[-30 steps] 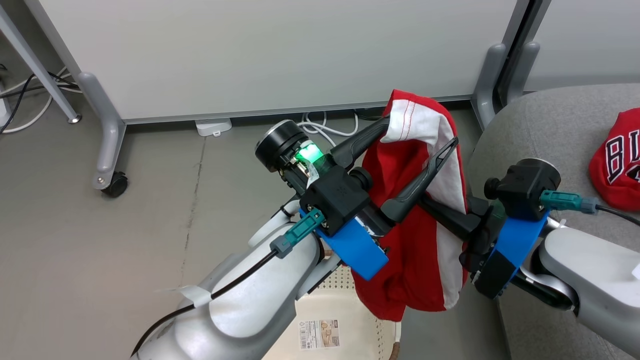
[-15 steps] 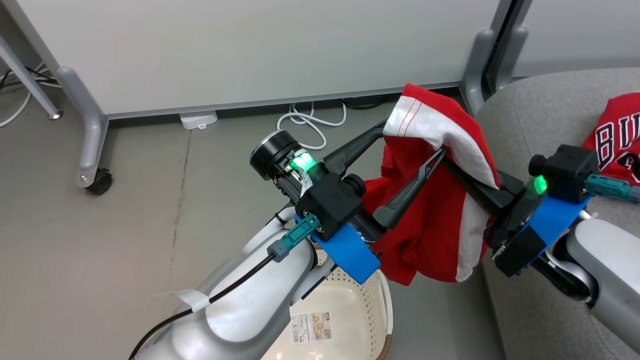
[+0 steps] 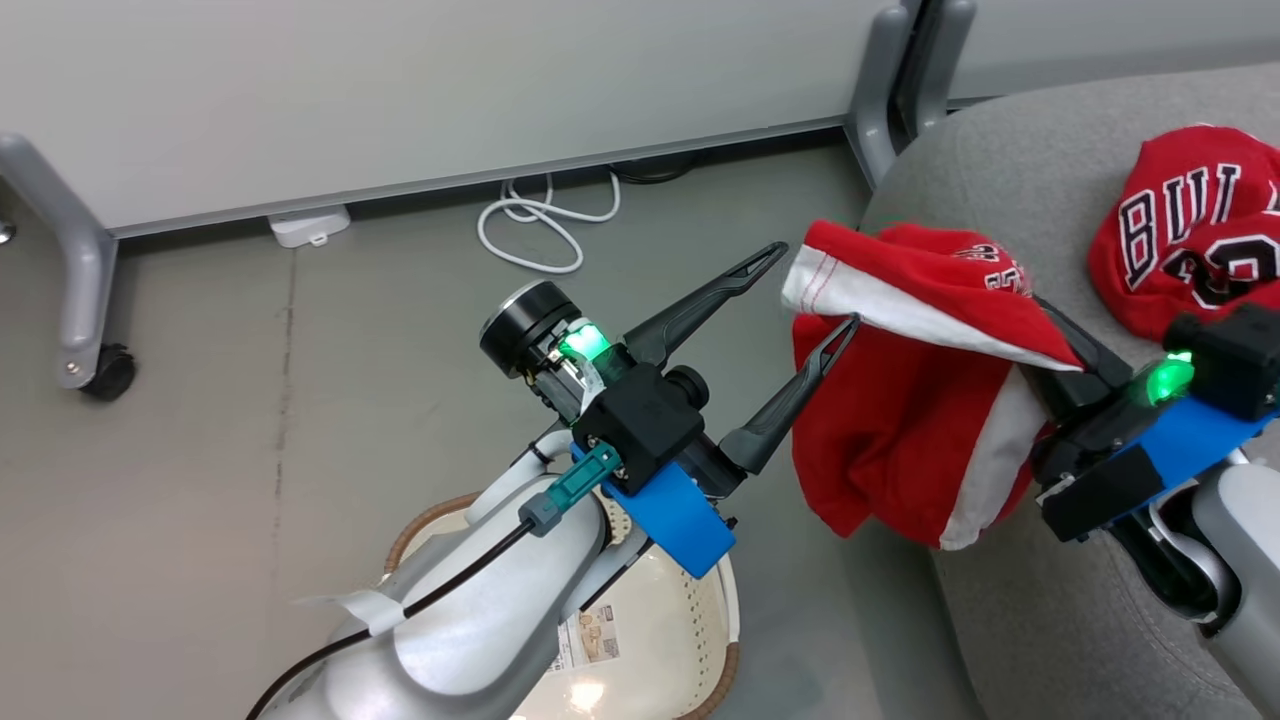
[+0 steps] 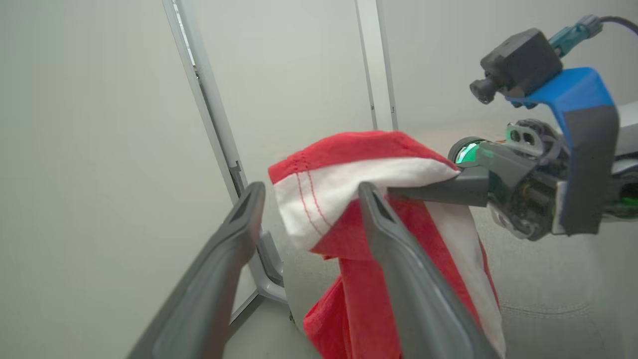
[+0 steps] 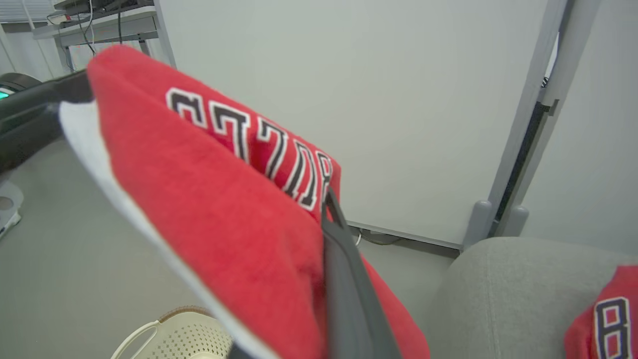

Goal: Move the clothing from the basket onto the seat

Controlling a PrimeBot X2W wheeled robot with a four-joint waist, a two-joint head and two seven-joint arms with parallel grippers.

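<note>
Over seat (image 3: 1000,200): R gripper (image 5: 326,202) clamps clothing (image 3: 900,430)

Basket (image 3: 712,615) low on the floor (image 3: 250,400), beneath the left forearm. Seat (image 3: 1000,200) to its right, jersey (image 3: 1190,240) lying on the far part. Garment (image 3: 900,420) hanging from the right hand (image 3: 1070,345) at the seat's near-left edge; left hand (image 3: 812,288) just left of it. Cable (image 3: 540,215) and partition (image 3: 400,90) behind.

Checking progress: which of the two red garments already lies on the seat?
The crumpled jersey at far right, resting on the grey seat; the white-striped garment hangs from the right gripper.
</note>
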